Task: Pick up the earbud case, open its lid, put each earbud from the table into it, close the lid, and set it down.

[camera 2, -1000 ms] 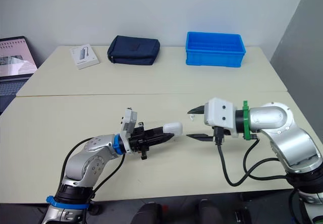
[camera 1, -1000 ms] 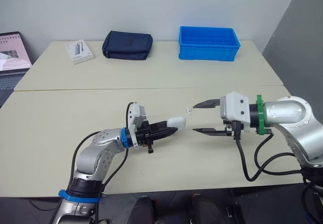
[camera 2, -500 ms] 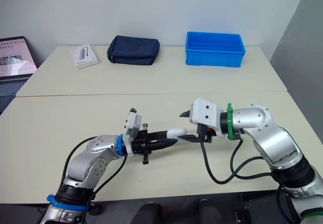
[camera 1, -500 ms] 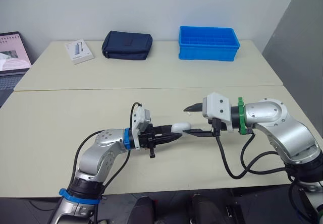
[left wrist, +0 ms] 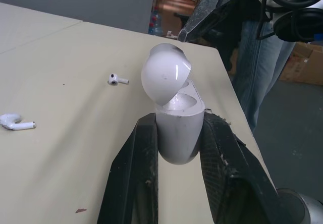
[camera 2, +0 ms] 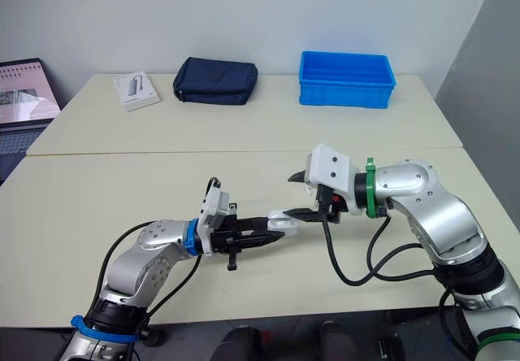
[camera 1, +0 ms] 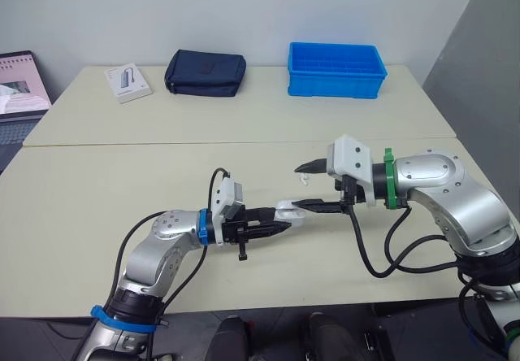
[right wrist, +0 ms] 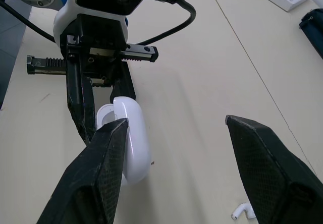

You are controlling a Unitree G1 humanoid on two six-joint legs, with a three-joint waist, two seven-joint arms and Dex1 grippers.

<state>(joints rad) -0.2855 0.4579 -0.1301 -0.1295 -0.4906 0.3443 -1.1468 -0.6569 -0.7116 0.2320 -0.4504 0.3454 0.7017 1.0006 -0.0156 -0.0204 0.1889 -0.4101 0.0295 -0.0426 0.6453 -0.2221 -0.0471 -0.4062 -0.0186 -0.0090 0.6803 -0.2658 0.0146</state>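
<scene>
My left gripper point(camera 1: 279, 217) is shut on the lower body of the white earbud case point(left wrist: 176, 133), held just above the table near its front middle. The case's lid point(left wrist: 166, 72) stands hinged up, showing the empty wells. My right gripper point(camera 1: 299, 186) is open; its lower finger point(right wrist: 108, 168) lies against the raised lid point(right wrist: 133, 138) and its upper finger point(right wrist: 262, 158) is well apart. One white earbud point(camera 1: 305, 177) lies on the table just beyond the case. The left wrist view shows two earbuds on the table, one point(left wrist: 117, 79) nearer the case and one point(left wrist: 15, 122) farther off.
On the far table stand a blue bin point(camera 1: 335, 70), a navy pouch point(camera 1: 205, 73) and a white box point(camera 1: 127, 82). A laptop point(camera 1: 16, 84) sits at the far left edge. A person's legs in jeans point(left wrist: 257, 57) stand past the table's end.
My right gripper has moved left to the case and its lower finger now touches the lid. The lid, shut a second ago, now stands up. My left gripper has shifted slightly right.
</scene>
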